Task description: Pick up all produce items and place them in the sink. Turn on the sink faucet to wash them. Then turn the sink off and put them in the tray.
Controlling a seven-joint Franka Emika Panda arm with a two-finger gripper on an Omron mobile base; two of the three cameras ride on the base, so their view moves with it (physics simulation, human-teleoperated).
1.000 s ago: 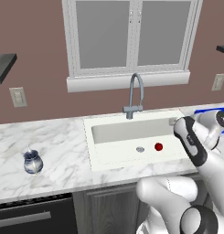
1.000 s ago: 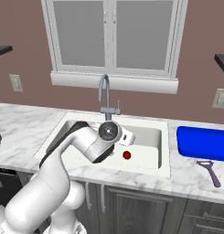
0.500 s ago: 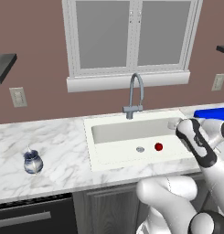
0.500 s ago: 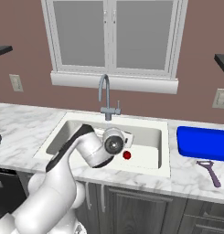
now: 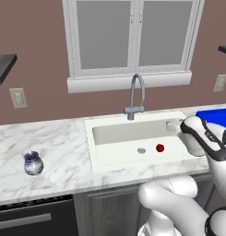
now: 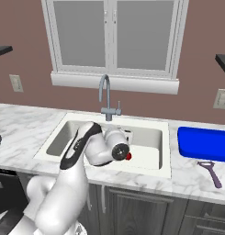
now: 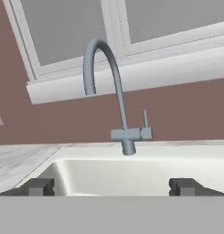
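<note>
The small red fruit is lying on the floor of the white sink, just to the right of the round drain. With the produce already in the basin, the step in hand appears to be turning on the water.

The gripper is standing released, its two dark fingertips spread wide and holding nothing. In the hand view it is looking across the basin toward the gooseneck faucet, which is sitting roughly centred between the tips.

The faucet is standing upright at the back rim of the sink, its long axis vertical. Its arched spout is curving over and ending pointed down into the basin. The small side lever is rising as a thin stem from the right side of the faucet's base in the hand view, standing nearly upright alongside the column. In the right base view, the lever is likewise showing on the right of the base.

To do the step well, the hand probably needs to be shifting slightly toward the lever's side as it is advancing, so that the open tips are meeting the thin stem rather than the thicker column. The lever is slim, so a push from one finger may be serving better than a pinch. The blue tray is waiting on the marble counter to the right of the sink.
</note>
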